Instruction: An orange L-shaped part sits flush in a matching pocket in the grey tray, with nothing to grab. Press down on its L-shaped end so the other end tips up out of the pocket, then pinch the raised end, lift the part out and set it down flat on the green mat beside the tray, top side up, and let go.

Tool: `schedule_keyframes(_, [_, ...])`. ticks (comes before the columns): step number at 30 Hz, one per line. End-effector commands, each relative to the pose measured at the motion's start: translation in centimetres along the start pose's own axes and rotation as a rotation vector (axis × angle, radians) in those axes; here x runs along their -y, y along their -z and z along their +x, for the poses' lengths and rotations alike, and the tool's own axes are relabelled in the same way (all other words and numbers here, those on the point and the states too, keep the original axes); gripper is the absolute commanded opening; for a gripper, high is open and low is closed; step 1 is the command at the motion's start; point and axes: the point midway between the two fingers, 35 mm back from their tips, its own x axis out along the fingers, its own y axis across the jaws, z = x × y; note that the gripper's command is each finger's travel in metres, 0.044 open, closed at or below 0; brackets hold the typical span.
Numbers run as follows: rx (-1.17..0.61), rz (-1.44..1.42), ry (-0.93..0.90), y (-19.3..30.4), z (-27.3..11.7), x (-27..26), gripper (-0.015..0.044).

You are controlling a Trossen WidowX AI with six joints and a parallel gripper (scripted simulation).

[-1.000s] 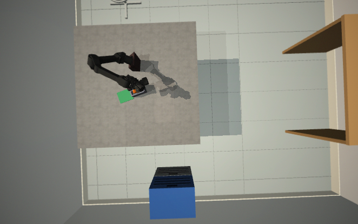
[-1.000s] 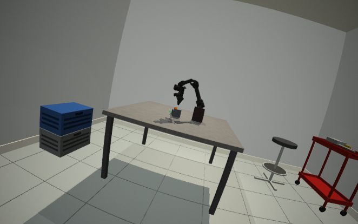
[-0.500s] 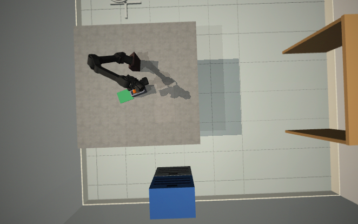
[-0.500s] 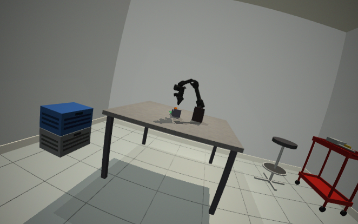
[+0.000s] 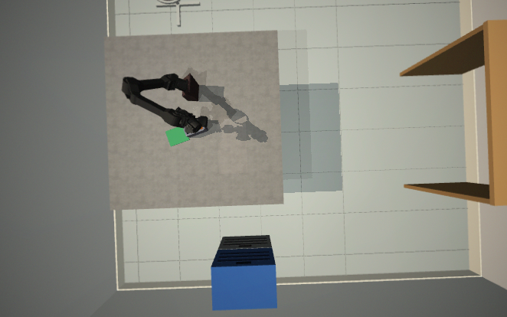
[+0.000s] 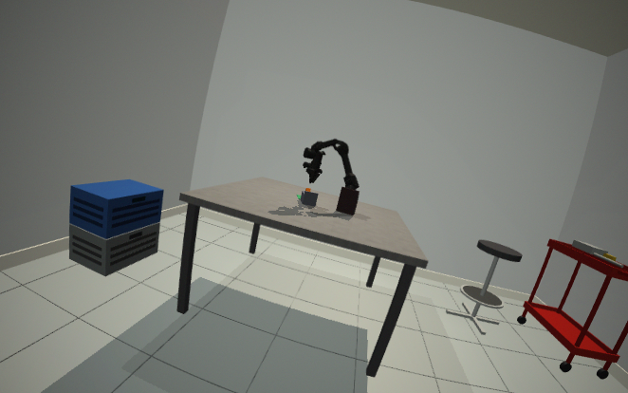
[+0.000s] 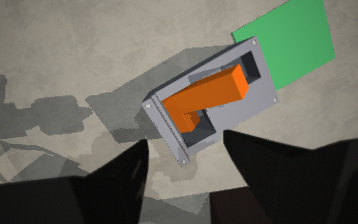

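The orange L-shaped part (image 7: 207, 93) (image 6: 307, 190) sits tilted in the pocket of the grey tray (image 7: 252, 106) (image 6: 310, 198). Its L-shaped end is low in the pocket, and its far end, toward the green mat, stands raised above the tray's top. Dark open pocket shows beneath and beside it. The green mat (image 7: 302, 45) (image 5: 177, 137) (image 6: 299, 196) lies against the tray's far end, with nothing on it. My gripper (image 7: 186, 140) (image 6: 311, 182) is open and empty, above the tray and touching nothing. In the top view the arm hides most of the tray and part.
The arm's dark base block (image 5: 191, 88) (image 6: 347, 201) stands on the table (image 5: 230, 184) (image 6: 256, 199) near the tray. Stacked crates (image 5: 243, 285) (image 6: 116, 209), a stool (image 6: 499, 250) and a red cart (image 6: 564, 327) stand on the floor away from the table.
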Motion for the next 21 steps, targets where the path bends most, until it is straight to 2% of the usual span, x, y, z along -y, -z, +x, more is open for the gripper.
schedule_keyframes(1, [-0.003,0.444,0.008,-1.2,0.0,2.0,0.028])
schedule_keyframes(8, [-0.003,1.125,0.023,-2.7,0.0,5.0,0.028])
schedule_keyframes(21, [-0.002,1.143,0.023,-2.8,0.8,5.1,0.028])
